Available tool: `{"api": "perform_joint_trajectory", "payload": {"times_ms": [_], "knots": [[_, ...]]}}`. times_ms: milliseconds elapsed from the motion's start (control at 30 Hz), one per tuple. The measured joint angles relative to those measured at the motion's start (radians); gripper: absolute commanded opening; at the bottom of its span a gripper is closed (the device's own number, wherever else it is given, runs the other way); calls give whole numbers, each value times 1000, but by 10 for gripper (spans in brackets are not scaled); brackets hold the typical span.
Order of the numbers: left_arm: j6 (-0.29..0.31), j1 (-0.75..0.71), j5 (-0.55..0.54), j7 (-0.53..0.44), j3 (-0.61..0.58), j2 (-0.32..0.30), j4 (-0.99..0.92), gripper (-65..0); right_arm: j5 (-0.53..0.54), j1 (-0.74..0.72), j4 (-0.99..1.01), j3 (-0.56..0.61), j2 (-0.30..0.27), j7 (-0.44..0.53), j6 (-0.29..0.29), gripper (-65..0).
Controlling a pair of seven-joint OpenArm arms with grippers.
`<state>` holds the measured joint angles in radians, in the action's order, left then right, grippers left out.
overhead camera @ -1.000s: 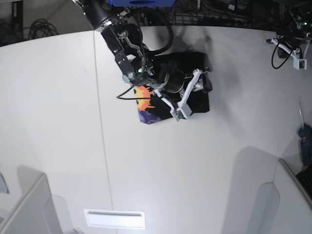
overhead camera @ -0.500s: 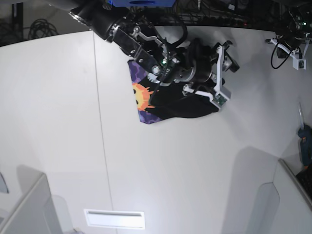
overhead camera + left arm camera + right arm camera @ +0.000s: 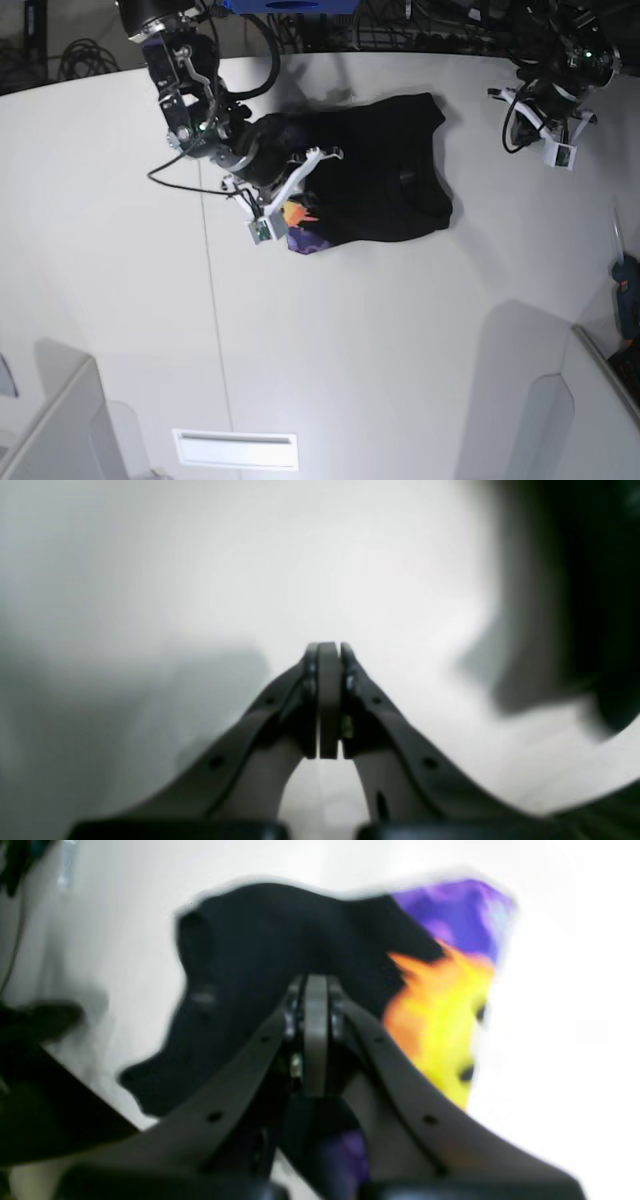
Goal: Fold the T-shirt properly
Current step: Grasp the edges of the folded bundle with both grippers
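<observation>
The black T-shirt (image 3: 385,170) lies crumpled flat on the white table (image 3: 350,340), with a corner of its orange and purple print (image 3: 303,228) showing at its lower left. In the right wrist view the T-shirt (image 3: 260,955) is blurred, and its yellow-orange print (image 3: 440,1010) is at the right. My right gripper (image 3: 315,987) is shut above the black cloth, with nothing seen between its pads. It hovers at the shirt's left edge (image 3: 298,168). My left gripper (image 3: 327,650) is shut and empty over bare table, far from the shirt at the back right (image 3: 545,105).
A table seam (image 3: 208,270) runs front to back left of the shirt. A white slot (image 3: 235,449) sits near the front edge. Grey dividers (image 3: 60,430) stand at both front corners. Cables crowd the back edge. A blue object (image 3: 628,300) is at the right edge.
My right arm swung from the shirt's right side to its left edge and its jaws closed. The shirt now lies flatter, black cloth covering most of the print. The left arm shifted slightly inward.
</observation>
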<state>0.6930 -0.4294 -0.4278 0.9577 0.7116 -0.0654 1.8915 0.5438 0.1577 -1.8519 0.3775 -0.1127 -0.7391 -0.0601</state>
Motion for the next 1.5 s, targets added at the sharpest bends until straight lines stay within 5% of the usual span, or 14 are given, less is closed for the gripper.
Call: {"api": "perform_joint_trajectory", "payload": {"times_ms": [167,267,467,733,967,1133,1467,1500], "knots": [[-4,29,8,21,0,61,-27,-161,2,17,-7,0,-39,9,1,-650],[-3,30,-123,19,-47,71,-43,-39,6,27,-7,-5,-50,11,1,-650],[-6,36,-386,13,-79,68,-210,-51,2,28,-7,-6,-52,11,1,-650],[-4,89,-381,0,-229,77,-248,-51,6,30,-7,-4,-52,13,1,-650],[-173,130,-386,-7,-305,74,-249,-51,6,35,-7,-3,-80,10,5,-650],[-253,148,-397,-24,-350,73,-278,-140,0,37,-7,-9,-92,10,4,-650],[-275,184,-369,-21,-428,58,-356,-638,2,116,-11,-93,-91,128,6,-650],[-270,195,-345,-13,-440,48,-356,-650,6,130,-11,-104,-87,149,8,-650]]}}
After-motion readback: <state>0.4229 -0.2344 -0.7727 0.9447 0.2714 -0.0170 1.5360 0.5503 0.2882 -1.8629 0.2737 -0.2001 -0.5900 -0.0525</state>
